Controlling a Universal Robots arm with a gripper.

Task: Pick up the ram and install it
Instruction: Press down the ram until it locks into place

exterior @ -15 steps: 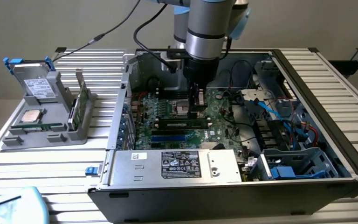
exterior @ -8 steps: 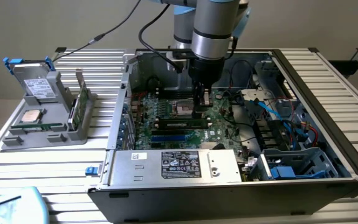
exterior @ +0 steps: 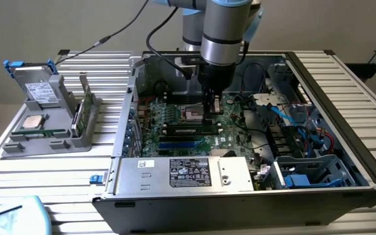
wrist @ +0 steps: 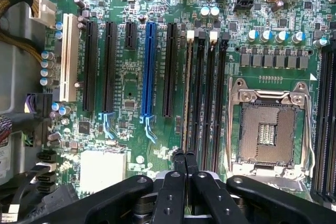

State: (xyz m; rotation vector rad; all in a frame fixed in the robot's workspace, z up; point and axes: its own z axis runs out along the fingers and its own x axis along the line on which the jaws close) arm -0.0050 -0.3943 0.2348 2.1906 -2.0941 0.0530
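hand [wrist: 184, 157] fingers together above ram [wrist: 187, 95] seated in slot; exterior shows open case [exterior: 344, 103].

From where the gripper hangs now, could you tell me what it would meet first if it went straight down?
Most likely the ram seated in its motherboard slot: the shut gripper points straight down over that stick's edge, though whether it already touches is unclear.

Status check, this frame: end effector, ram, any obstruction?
End effector shut, tips over the ram. Ram stands edge-on in the motherboard, beside the empty processor socket. Nothing blocking seen.
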